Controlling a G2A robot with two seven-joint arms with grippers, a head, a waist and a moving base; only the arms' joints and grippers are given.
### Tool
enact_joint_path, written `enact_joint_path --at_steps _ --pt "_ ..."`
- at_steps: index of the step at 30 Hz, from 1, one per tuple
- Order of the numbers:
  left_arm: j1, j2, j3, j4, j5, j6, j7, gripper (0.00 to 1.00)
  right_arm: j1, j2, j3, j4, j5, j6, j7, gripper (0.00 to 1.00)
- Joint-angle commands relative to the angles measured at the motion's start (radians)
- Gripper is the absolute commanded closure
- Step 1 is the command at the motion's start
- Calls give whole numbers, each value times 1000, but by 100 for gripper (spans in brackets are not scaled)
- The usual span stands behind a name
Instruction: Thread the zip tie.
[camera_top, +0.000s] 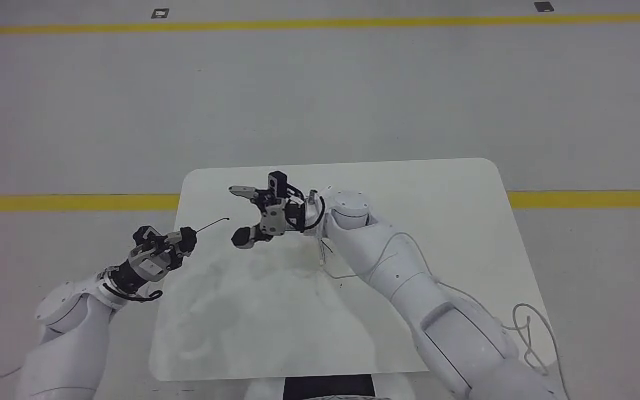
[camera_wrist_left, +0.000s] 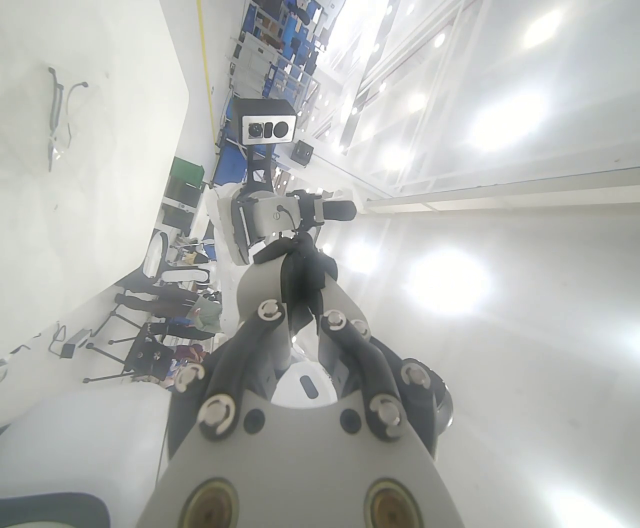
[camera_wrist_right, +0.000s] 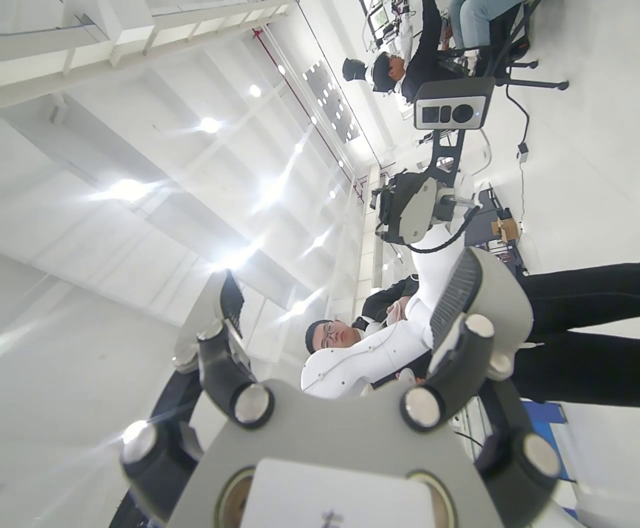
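Black zip tie (camera_top: 212, 224) sits pinched in the left hand (camera_top: 186, 237); the right hand (camera_top: 243, 213) is spread apart. Next, I think, it must grab the loose tip.

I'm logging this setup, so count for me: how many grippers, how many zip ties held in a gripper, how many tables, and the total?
Grippers: 2, the left gripper and the right gripper
Held zip tie: 1, in the left gripper
Table: 1
Total: 4
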Motion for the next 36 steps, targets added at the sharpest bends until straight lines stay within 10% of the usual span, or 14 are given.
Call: enact_joint_path --at_steps 1,7,9,10,18,36 --pt "0 0 0 0 0 0 0 100 4 -4 -3 16 11 -3 -1 0" --pt "0 0 0 0 0 0 0 100 16 -20 -3 64 60 -28 -1 0" --pt "0 0 0 0 0 0 0 100 21 -24 -5 77 69 -35 -1 18" --pt "0 0 0 0 0 0 0 100 23 -27 -6 83 72 -36 0 50" --pt "0 0 0 0 0 0 0 100 36 -44 -24 133 82 -46 23 73" --pt "0 0 0 0 0 0 0 100 39 -61 -30 187 82 -67 39 87"
